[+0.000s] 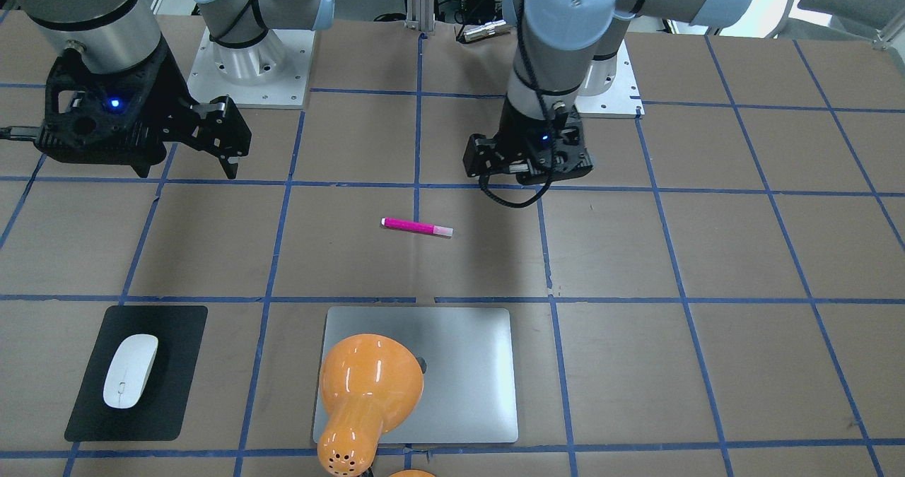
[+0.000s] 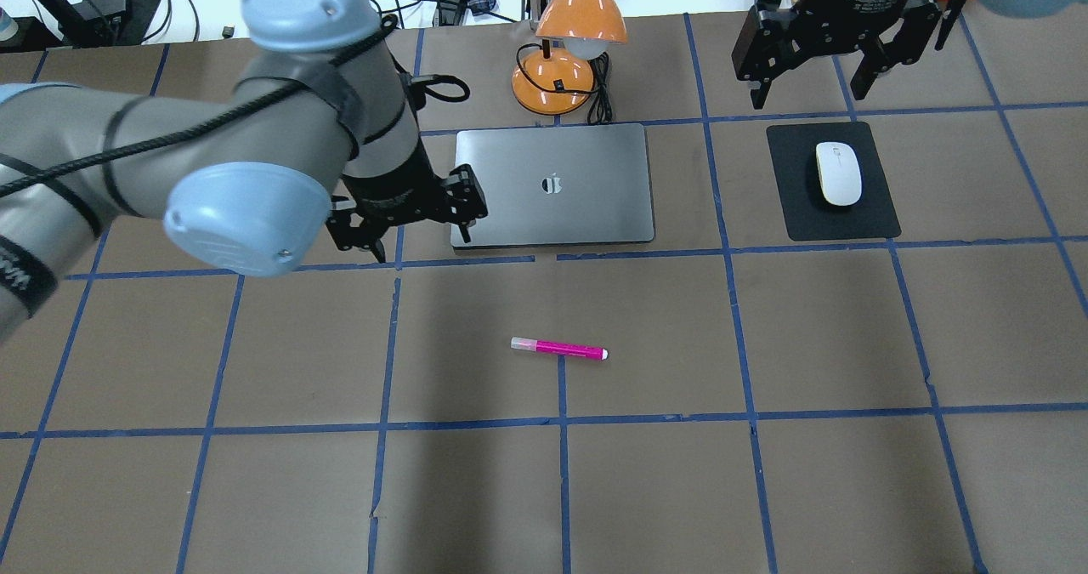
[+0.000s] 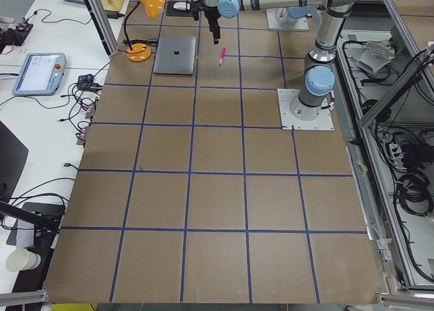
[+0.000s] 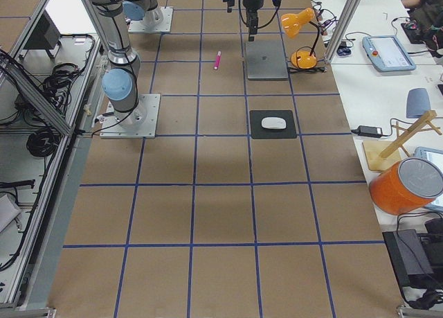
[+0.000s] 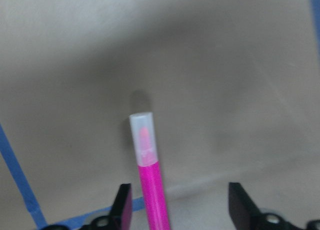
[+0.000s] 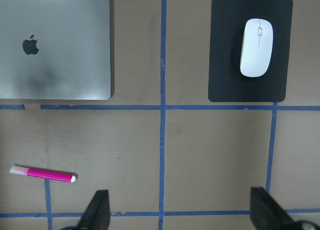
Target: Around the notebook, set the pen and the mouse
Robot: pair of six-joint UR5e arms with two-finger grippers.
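Note:
The pink pen (image 2: 558, 349) lies flat on the brown table, in front of the silver notebook (image 2: 595, 200), which lies shut. The white mouse (image 2: 838, 173) rests on a black mat (image 2: 871, 217) to the notebook's right. My left gripper (image 2: 418, 238) hangs open above the table by the notebook's left edge. In the left wrist view the pen (image 5: 148, 175) shows between its spread fingers, lower down and untouched. My right gripper (image 2: 807, 93) is open and empty, raised beyond the mat. The right wrist view shows mouse (image 6: 256, 47), notebook (image 6: 60, 64) and pen (image 6: 42, 174).
An orange desk lamp (image 2: 578, 21) stands behind the notebook, and its shade leans over the notebook's far edge. Blue tape lines grid the brown table. Cables and gear lie past the far edge.

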